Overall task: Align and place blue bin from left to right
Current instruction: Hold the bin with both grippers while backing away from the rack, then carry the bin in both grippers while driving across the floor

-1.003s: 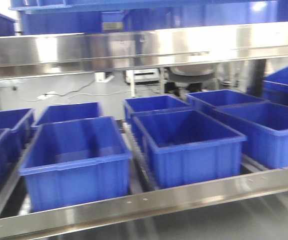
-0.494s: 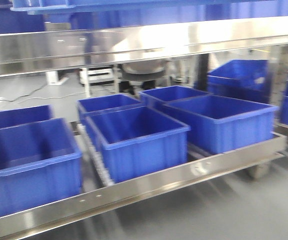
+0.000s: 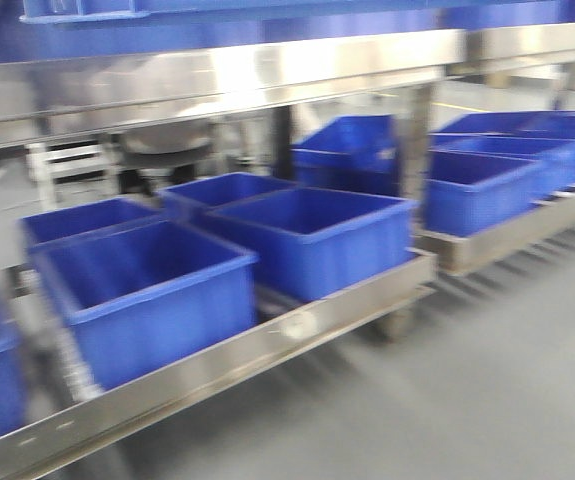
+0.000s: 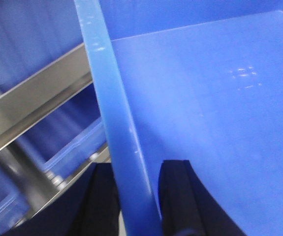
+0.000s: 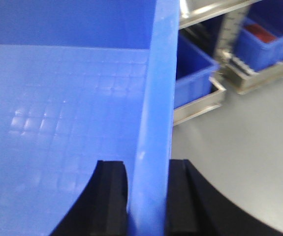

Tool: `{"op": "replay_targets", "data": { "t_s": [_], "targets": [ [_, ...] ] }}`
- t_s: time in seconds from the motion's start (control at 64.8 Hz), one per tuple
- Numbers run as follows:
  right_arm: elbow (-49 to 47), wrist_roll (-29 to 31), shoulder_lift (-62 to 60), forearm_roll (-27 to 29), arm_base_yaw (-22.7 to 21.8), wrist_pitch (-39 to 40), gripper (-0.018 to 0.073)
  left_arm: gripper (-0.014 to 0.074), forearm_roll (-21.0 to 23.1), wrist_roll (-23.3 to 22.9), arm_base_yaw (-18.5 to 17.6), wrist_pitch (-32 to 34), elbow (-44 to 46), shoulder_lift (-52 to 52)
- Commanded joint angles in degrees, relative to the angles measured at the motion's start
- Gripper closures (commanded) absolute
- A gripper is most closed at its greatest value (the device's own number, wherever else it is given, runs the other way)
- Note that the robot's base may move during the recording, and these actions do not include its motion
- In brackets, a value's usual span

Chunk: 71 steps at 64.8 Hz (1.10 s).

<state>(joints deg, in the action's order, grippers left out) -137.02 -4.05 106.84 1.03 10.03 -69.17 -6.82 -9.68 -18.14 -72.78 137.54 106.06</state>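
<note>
Front facing rack [image 3: 267, 340] (wrists against blue bin [image 4: 205, 98])

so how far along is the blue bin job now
Done: the blue bin is picked up, the left gripper and right gripper each clamped over a side wall. In hand: it is held in front of the steel rack. Left: setting it down in line with the royal-blue bins there; no placement shows yet.

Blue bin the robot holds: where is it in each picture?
Front: the bin is probably the blue strip along the top edge.
Left wrist: the bin fills the right side; the left hand pinches its rim.
Right wrist: the bin fills the left side; the right hand pinches its rim.
Shared: the steel rack.
</note>
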Motion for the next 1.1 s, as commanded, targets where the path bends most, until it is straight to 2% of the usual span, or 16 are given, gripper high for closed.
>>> {"op": "replay_targets", "data": {
  "t_s": [0.0,1.08],
  "targets": [
    [-1.1,1.3,-1.8,-1.0,-0.3,5.8,0.0622,0.0708,0.5,1.5,-0.4,4.9,0.6,-1.2],
    [-1.1,1.3,-1.8,-1.0,-0.3,5.8,0.0622,0.0708,0.4,1.5,-0.4,4.9,0.6,-1.2]
  ]
}}
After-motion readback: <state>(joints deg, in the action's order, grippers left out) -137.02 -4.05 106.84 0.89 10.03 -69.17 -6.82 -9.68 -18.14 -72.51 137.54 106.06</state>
